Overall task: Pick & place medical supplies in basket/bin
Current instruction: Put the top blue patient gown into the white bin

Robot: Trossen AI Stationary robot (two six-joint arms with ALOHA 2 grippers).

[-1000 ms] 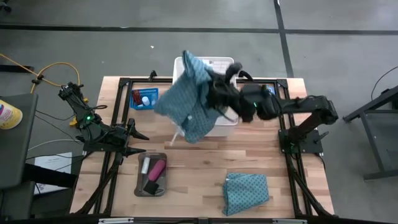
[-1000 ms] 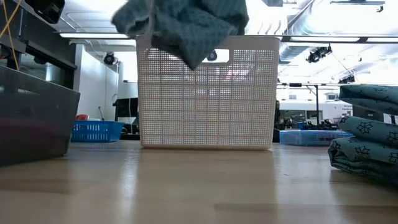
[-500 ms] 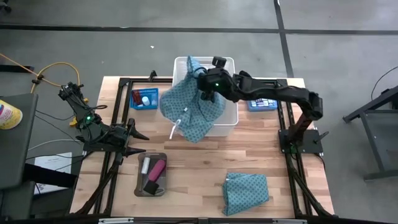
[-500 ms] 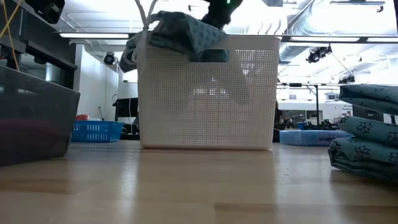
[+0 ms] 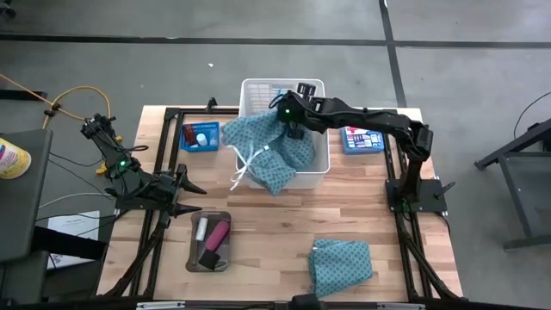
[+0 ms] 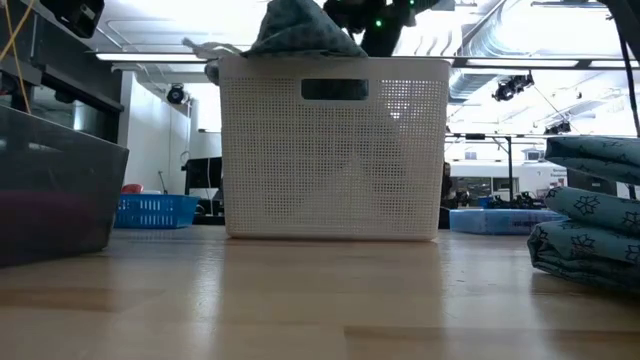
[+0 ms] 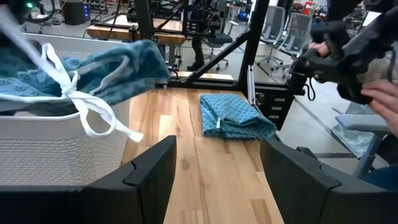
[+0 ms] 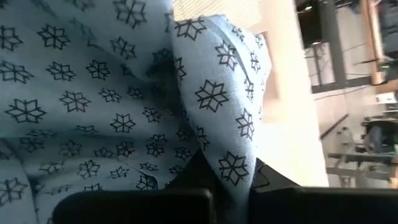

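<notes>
Right hand (image 5: 288,119) clamped on teal cloth (image 5: 267,151) draped over white basket (image 5: 314,164) at 12 o'clock; left hand (image 5: 191,198) spread, empty, at 9 o'clock of counter (image 5: 275,224)

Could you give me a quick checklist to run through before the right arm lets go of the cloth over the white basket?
1. Right gripper shut on the teal cloth: ok.
2. Gripper above the white basket: ok.
3. Cloth fully inside the basket: not ok; it drapes over the near-left rim, and the white ties hang outside.
4. Left gripper clear of the basket, by the grey tray: ok.
5. Room left inside the basket: ok.
6. Second cloth on the table, clear of the drop: ok.
</notes>
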